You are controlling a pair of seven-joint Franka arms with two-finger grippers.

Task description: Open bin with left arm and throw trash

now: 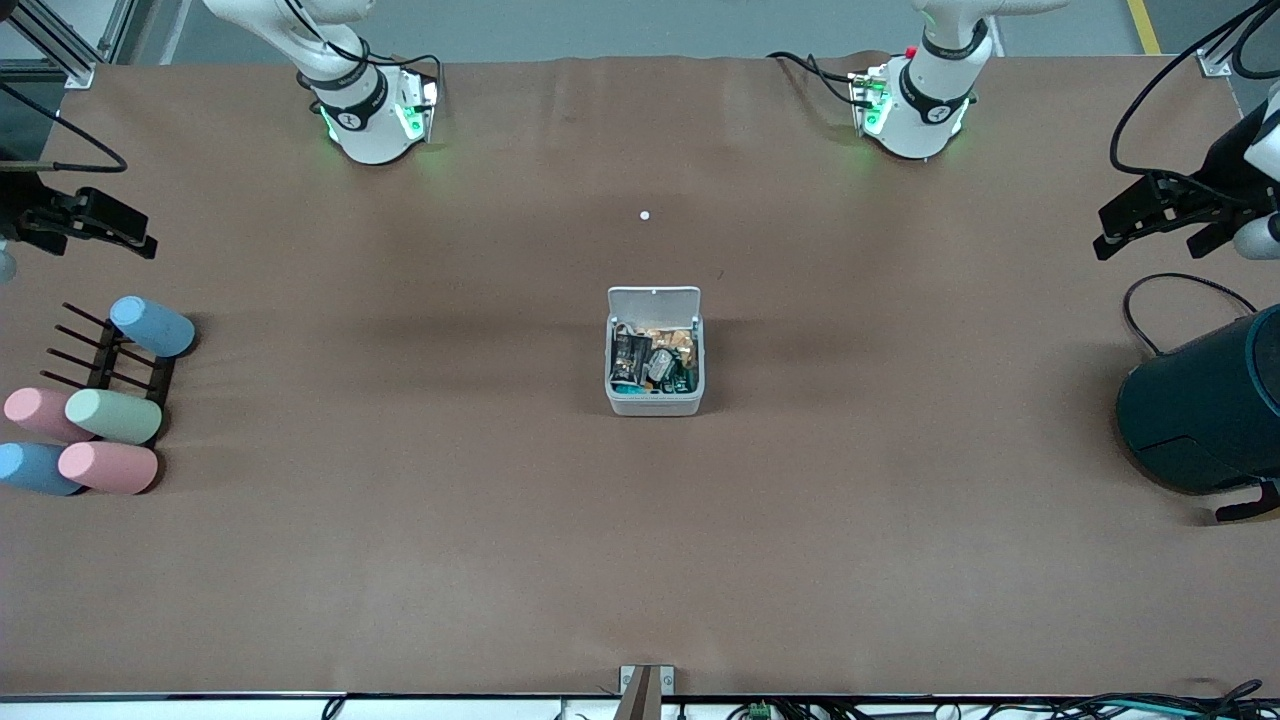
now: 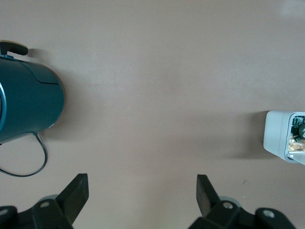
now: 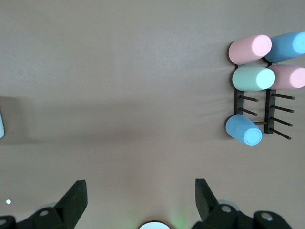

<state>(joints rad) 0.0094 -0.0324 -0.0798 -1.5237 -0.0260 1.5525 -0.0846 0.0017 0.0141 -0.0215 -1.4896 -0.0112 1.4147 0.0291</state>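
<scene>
Since the table (image 1: 640,560) is the biggest thing under me, I start there: a wide brown sheet with the dark teal container (image 1: 1205,405) at my left arm's end and the rack of pastel cylinders (image 1: 95,410) at my right arm's end. A small white box sits in the middle of the table, about evenly between my two bases, and the trash (image 1: 652,362) shows packed inside, dark wrappers and beige scraps. My left gripper (image 1: 1165,222) hangs over its own end of the table near the teal container, fingers spread wide and holding nothing; my right gripper (image 1: 85,225) waits over the end with the cylinders, just as wide and empty. From my left fingers the white box lies well apart, toward the table's centre. Smallest is a white dot (image 1: 645,215), lying between the white box and my bases.
</scene>
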